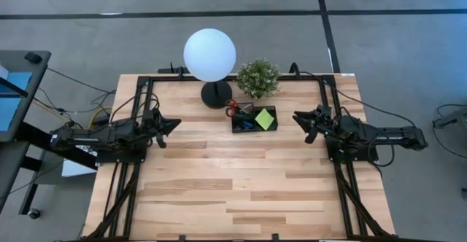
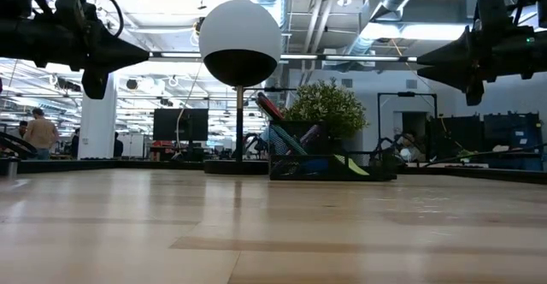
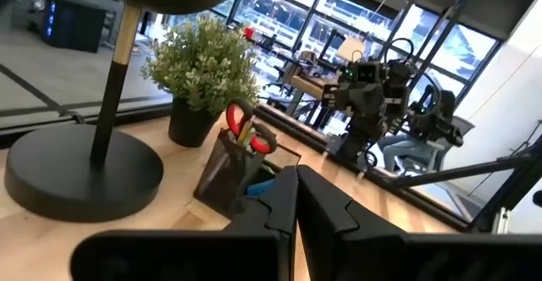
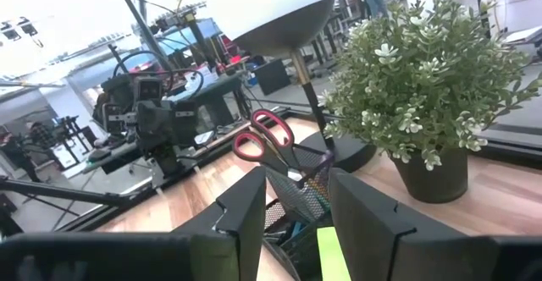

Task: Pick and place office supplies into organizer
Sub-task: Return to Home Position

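High view: the organizer, holding sticky pad and scissors, stands beside the lamp base; left hand and right hand hover well apart from it. Low view: both are held above the counter. Wrist views: the left is seen clenched, empty; the right released. Homing is best done by level retreat, the plant avoided.

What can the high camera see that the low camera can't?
Only the high view shows the whole wooden table and the grey floor around it. Only the low view shows the room behind, with a person far off. Both show the white lamp, plant, black organizer holding red scissors, and the left pincer and right pincer raised at either side.
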Available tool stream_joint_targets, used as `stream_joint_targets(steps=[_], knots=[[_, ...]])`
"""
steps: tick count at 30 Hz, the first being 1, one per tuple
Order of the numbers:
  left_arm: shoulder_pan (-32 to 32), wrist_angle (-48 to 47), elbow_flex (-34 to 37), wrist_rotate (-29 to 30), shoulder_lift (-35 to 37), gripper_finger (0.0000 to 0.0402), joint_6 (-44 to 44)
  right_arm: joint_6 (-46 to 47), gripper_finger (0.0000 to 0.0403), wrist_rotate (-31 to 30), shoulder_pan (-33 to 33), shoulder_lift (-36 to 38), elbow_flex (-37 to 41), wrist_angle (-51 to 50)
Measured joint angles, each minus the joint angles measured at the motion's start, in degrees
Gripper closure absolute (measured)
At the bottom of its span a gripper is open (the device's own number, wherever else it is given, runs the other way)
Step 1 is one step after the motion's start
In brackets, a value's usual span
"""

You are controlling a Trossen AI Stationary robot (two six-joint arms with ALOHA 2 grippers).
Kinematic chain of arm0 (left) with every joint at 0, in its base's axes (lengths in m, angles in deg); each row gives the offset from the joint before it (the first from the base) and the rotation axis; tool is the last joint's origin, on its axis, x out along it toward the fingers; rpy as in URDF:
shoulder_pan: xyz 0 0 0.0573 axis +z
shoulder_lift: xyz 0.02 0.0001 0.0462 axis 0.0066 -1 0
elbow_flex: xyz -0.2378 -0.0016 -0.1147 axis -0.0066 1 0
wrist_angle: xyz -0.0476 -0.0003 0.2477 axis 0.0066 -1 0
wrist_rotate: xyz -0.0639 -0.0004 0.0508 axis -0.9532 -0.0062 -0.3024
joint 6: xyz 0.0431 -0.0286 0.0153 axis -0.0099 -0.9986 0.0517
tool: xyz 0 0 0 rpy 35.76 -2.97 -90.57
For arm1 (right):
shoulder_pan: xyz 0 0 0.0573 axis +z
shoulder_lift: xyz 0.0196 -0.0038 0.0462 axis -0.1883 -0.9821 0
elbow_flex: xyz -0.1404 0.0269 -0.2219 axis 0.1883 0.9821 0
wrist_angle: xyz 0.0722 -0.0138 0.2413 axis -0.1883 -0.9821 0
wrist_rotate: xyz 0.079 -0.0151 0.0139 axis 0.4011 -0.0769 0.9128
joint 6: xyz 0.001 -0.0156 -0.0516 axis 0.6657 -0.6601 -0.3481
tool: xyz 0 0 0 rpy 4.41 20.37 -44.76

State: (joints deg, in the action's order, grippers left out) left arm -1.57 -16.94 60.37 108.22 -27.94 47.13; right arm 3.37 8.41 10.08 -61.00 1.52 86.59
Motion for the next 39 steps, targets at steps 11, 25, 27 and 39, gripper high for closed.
stream_joint_targets(steps=[11,25,27,39], knots=[[0.0,-0.1,0.0,0.0,0.0,0.0402,0.1,0.0,0.028,0.1,0.0,0.0,0.0,0.0],[0.0,-0.2,0.0,0.0,0.0,0.0402,0.1,0.0,0.028,0.1,0.0,0.0,0.0,0.0],[0.0,-0.2,0.0,0.0,0.0,0.0402,0.1,0.0,0.028,0.1,0.0,0.0,0.0,0.0],[-3.7,-0.6,-0.1,-2.6,-2.3,0.0402,0.1,0.0,0.028,0.1,0.0,0.0,0.0,0.0]])
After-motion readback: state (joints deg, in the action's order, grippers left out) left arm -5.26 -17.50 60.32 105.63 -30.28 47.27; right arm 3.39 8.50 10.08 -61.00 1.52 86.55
